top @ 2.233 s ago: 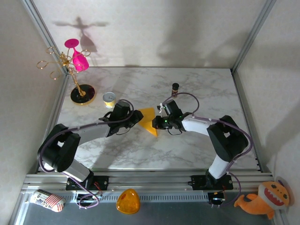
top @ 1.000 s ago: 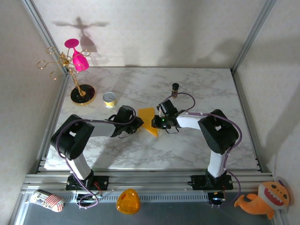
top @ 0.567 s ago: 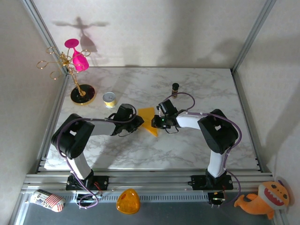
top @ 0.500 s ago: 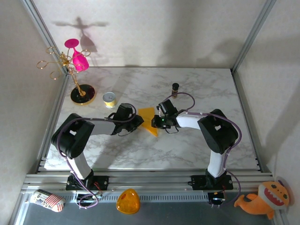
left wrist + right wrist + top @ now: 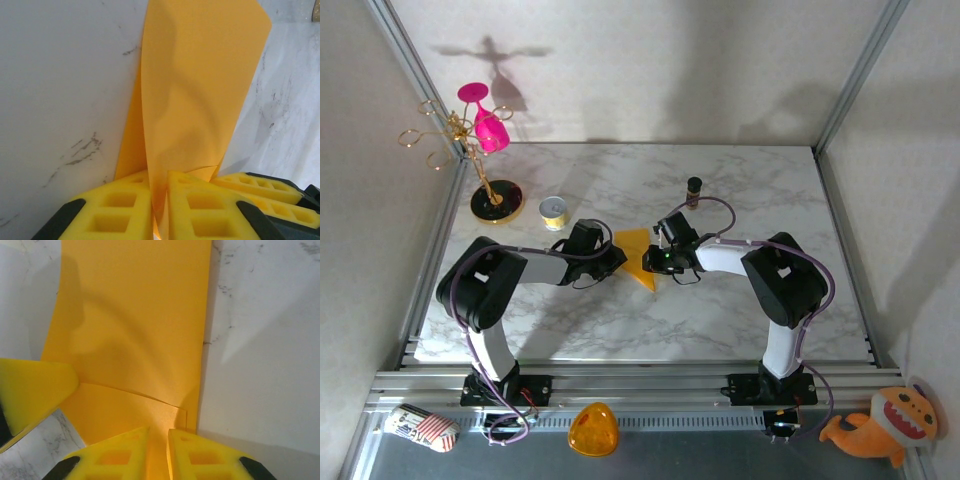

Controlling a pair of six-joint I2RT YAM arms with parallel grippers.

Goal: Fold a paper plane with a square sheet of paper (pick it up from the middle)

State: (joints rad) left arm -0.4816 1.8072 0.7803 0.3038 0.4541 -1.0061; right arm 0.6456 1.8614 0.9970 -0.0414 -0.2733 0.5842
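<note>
- Paper sheet [image 5: 638, 258] sits as a creased orange-yellow wedge about midway between the left and right edges of the worktop [image 5: 740, 190]. Its narrow end points toward the near edge.
- My left tool [image 5: 159, 202] is closed to a thin slit. The paper's edge runs up between its yellow pads, so I take that as a true pinch.
- My right tool [image 5: 157, 450] is nearly shut on the opposite side, with its pads slightly apart over a folded flap.
- As I read it, the step in hand is forming a fold while both tools work at the wedge from either side.
- I should pinch lightly, because this thin paper buckles. A curved shadow shows across the raised layer.
- I should move both tools together, at one pace, so the paper sheet neither tears nor slips free.
- I should line up the edges before pressing any crease down onto the worktop. A skewed crease would spoil the dart.
- My tools are very close to each other, so I must watch that their pads do not collide.
</note>
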